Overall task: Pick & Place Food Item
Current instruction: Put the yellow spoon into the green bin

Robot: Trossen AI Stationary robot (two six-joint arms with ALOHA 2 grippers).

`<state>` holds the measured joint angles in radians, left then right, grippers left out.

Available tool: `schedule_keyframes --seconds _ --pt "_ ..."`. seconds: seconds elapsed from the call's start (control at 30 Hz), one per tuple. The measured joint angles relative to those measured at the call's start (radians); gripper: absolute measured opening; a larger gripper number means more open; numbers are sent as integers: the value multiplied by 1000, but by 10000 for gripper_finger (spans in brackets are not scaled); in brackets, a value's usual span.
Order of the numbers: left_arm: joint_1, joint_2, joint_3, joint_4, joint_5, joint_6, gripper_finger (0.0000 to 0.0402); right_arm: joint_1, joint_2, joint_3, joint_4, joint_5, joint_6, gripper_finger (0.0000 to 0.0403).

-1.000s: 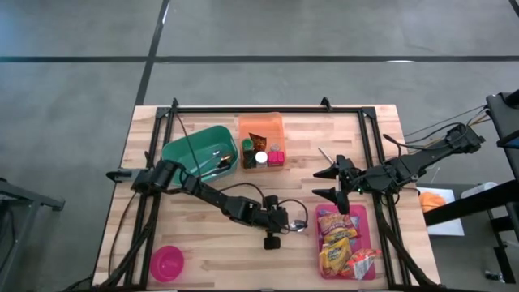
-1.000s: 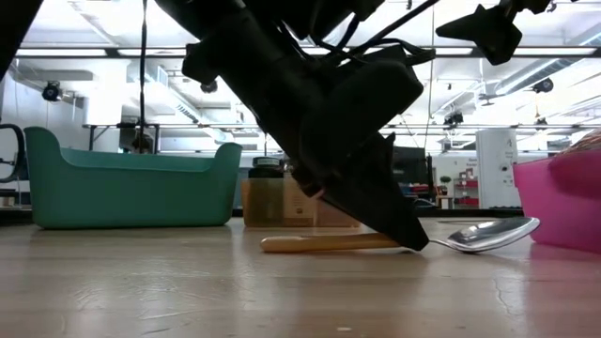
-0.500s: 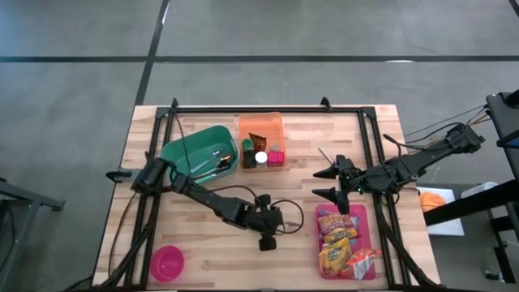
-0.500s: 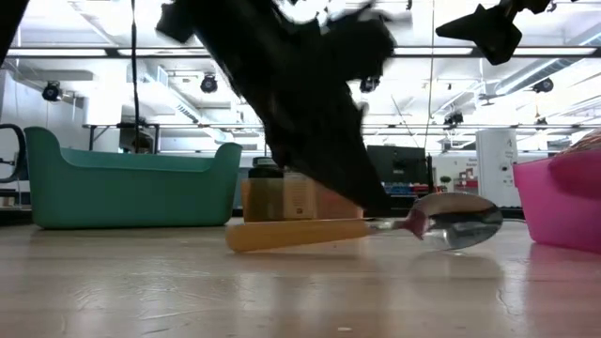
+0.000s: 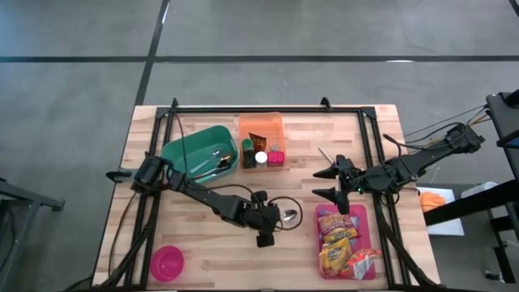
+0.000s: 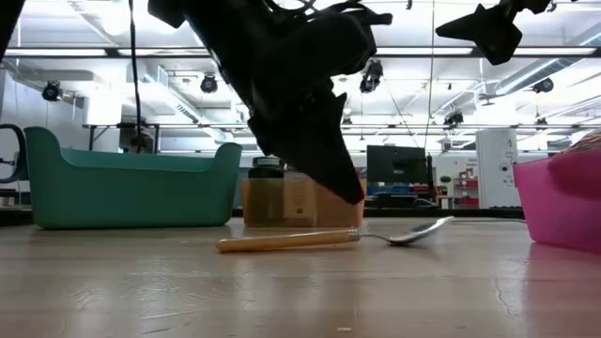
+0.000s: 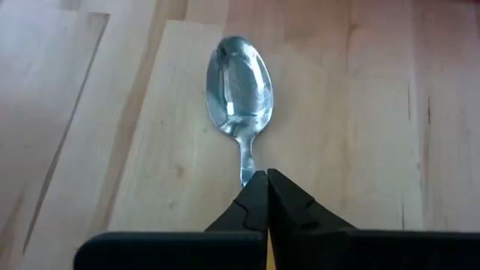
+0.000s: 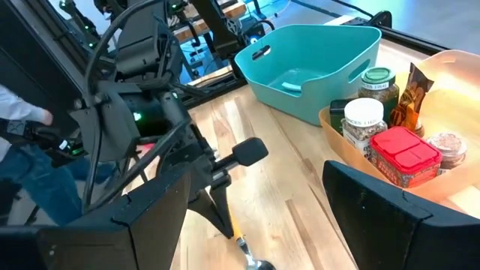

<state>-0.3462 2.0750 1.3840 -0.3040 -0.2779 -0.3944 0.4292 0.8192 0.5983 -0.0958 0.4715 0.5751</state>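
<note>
The spoon (image 7: 240,90) lies on the middle of the wooden table (image 5: 211,264), its steel bowl pointing toward the pink tray (image 5: 366,217) of snack packets (image 5: 336,243) and its wooden handle (image 6: 286,241) toward the left arm. The left gripper (image 7: 266,187) has its two dark fingers pressed together, empty, a little above the spoon's neck, just behind the bowl. In the left wrist view the fingers cover everything behind that neck, so the handle is hidden there. In the low view the whole spoon rests on the boards. From above, the spoon shows only as a small bright spot at the gripper's tip.

The right gripper (image 5: 332,183) waits above the table near the tray's upper edge, its fingers spread apart and holding nothing.

At the back of the table stands a teal bin (image 5: 199,150) with an orange bin (image 5: 261,126) of jars and small packets just beside it. A pink bowl (image 5: 168,263) sits at the near left corner. The floor around is grey concrete with dark lines. The low view looks into a bright hall with ceiling lights and monitors; the right wrist view catches part of a person (image 8: 22,161) at its edge, cut off.
</note>
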Motion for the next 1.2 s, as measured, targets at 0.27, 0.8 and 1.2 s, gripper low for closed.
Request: schedule_keyframes --seconds 0.27,0.8,1.2 --pt "-10 0 -1 -67 19 54 83 0 0 0 0 0 0 299" --pt "-6 36 -70 45 -44 49 224 0 1 0 0 0 0 299" --pt "-5 68 -65 70 -14 59 91 0 1 0 -1 0 0 299"
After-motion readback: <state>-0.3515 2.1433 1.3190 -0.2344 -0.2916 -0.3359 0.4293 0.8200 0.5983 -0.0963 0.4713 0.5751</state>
